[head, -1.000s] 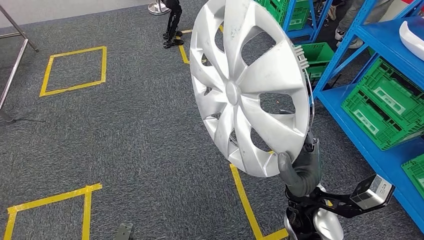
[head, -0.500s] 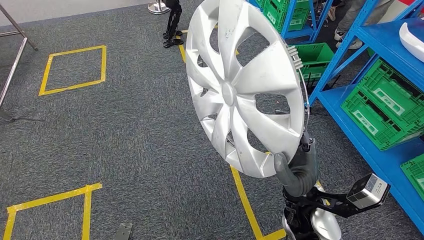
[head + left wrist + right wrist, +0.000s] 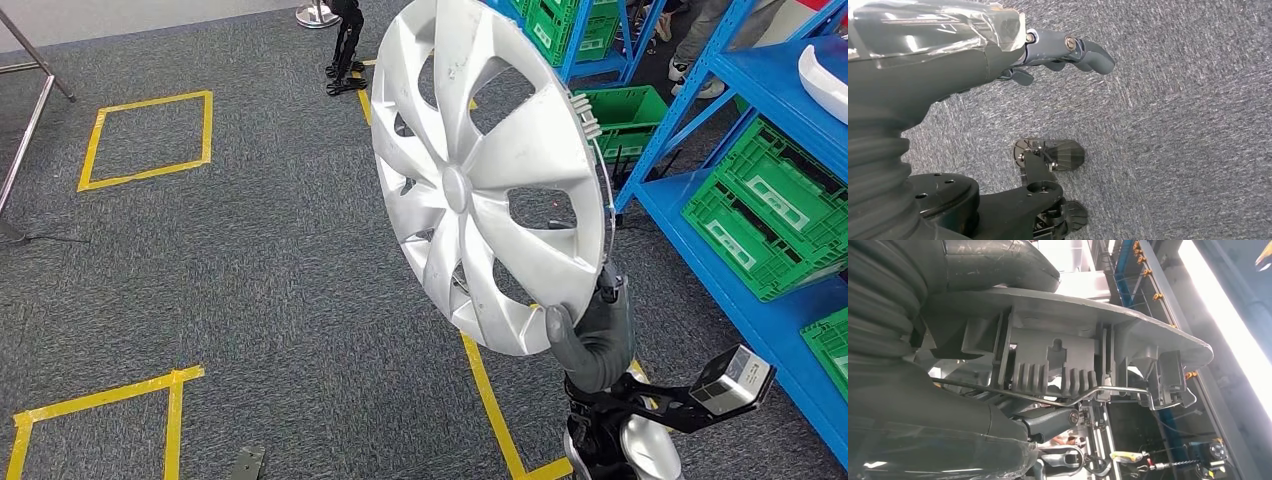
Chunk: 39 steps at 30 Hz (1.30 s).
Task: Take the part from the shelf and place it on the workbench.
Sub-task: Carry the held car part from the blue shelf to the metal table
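The silver hubcap (image 3: 490, 175) is standing nearly on edge in the air in front of the robot, off the shelf and over the grey carpet (image 3: 250, 250). The right hand (image 3: 590, 340) is gripping it at its lower rim, thumb pressing the front face and the darker fingers reaching behind; the right wrist view shows the rim's back side with its clips and wire ring (image 3: 1058, 395) against the palm. The left hand (image 3: 1063, 50) is hanging toward the floor, holding nothing, its fingers loosely curled and slightly apart. To the right, the blue shelving (image 3: 700, 210) is carrying green crates (image 3: 770, 215), and yellow tape (image 3: 150, 135) is marking squares on the carpet. The pick looks done and the carry is in hand. No workbench is in sight, so the next move calls for turning away from the shelving to find it, keeping the tall disc steady.
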### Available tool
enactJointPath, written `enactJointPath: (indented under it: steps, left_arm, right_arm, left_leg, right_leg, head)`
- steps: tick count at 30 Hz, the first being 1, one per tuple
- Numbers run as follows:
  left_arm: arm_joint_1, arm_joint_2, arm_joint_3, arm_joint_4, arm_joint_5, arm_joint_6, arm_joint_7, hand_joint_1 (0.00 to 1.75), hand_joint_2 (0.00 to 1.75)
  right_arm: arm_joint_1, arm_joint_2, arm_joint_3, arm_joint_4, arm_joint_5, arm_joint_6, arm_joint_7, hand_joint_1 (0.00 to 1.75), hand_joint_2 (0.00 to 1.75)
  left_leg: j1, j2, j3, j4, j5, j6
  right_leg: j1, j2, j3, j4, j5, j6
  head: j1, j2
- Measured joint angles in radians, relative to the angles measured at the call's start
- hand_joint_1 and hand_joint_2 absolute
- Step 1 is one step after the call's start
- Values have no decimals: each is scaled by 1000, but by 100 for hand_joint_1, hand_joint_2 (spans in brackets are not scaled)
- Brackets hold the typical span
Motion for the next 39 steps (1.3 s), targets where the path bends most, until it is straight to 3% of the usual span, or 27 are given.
enactJointPath:
  steps: [20,30,31,33,35,37,39]
  left_arm:
    - [6,-16,54,0,76,21,-4,0,175]
    - [14,-19,58,0,64,18,-9,0,175]
    - [14,-18,58,0,64,18,-10,0,175]
    - [14,-15,58,1,61,17,-14,0,175]
    - [16,-16,58,1,56,17,-21,0,175]
    - [17,-18,58,1,50,14,-27,0,175]
    - [17,-19,58,1,45,8,-31,0,175]
  right_arm:
    - [-137,1,76,81,-23,41,36,175,175]
    - [-142,-13,80,88,-35,36,35,175,175]
    - [-141,-14,80,88,-35,36,34,175,175]
    - [-138,-16,80,88,-37,33,28,175,175]
    - [-129,-22,77,86,-40,26,19,175,175]
    - [-119,-31,72,83,-42,21,12,175,175]
    - [-107,-37,67,83,-40,16,8,175,175]
  left_leg:
    - [0,0,0,0,1,1]
    - [0,0,0,1,0,1]
    - [0,0,-1,4,-2,1]
    - [-3,0,1,0,-1,10]
    - [0,3,26,-43,19,33]
    - [5,9,53,-85,40,51]
    - [4,11,57,-92,43,53]
  right_leg:
    - [0,0,0,0,0,0]
    - [0,0,0,0,0,0]
    - [-6,0,0,-2,2,2]
    - [-14,0,5,-15,9,13]
    - [-11,-1,9,-16,8,19]
    - [-5,0,-22,56,-26,10]
    - [-6,1,-87,185,-74,5]
  head:
    - [0,0]
    - [0,0]
    - [0,0]
    - [-1,0]
    - [-1,0]
    - [1,0]
    - [3,0]
